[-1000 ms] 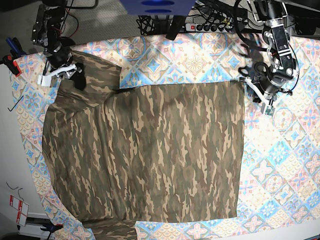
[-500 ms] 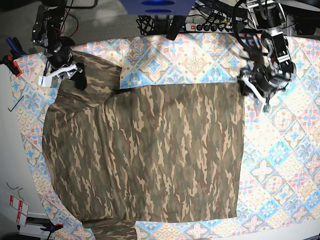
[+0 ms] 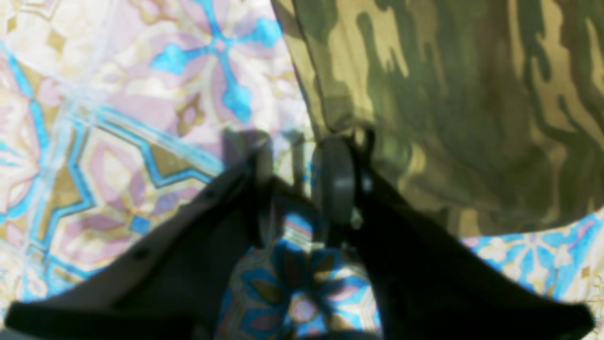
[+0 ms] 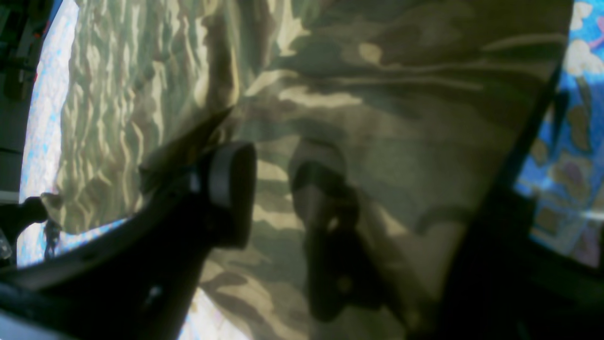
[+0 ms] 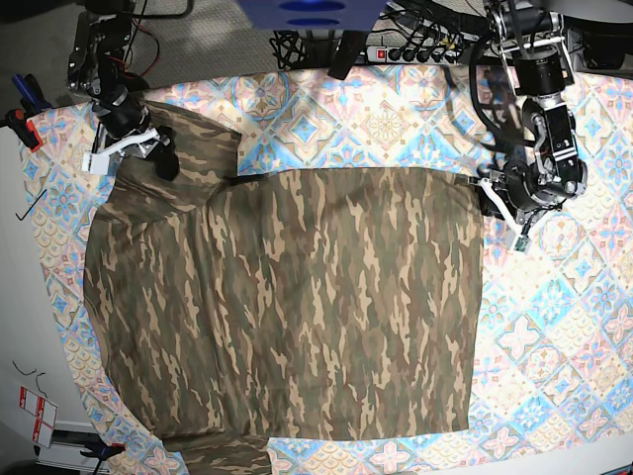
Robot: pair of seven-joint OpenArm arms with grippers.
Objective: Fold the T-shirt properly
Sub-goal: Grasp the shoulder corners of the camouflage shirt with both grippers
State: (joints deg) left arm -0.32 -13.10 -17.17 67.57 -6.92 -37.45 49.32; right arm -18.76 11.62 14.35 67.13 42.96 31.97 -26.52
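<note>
The T-shirt (image 5: 287,307) lies spread flat on the patterned tablecloth (image 5: 376,124) that covers the bench, its camouflage cloth filling most of the middle of the base view, with one sleeve end bunched up toward the far corner where the right arm works. The left gripper (image 3: 295,189) hangs at the shirt's straight side edge near its far corner; in the left wrist view its jaws stand apart with only tablecloth showing in the gap between them. One finger (image 3: 337,182) sits right at the cloth's edge, where the fabric puckers slightly against it, while the other finger rests over bare tablecloth, clear of the shirt. Whether that first finger actually presses the hem or only lies beside it cannot be told from the blurred picture. The shirt spreads away to that finger's outer side and beyond the fingertips. The right gripper (image 4: 271,184) is over the bunched sleeve; in the right wrist view its jaws are parted, with camouflage cloth lying beneath and between them. A fold of fabric rises beside one finger (image 4: 231,182), and the other finger is dim and partly lost against the cloth, so it is not clear whether any fabric is pinched. A strip of tablecloth shows past the sleeve's edge at the far side of that view.
</note>
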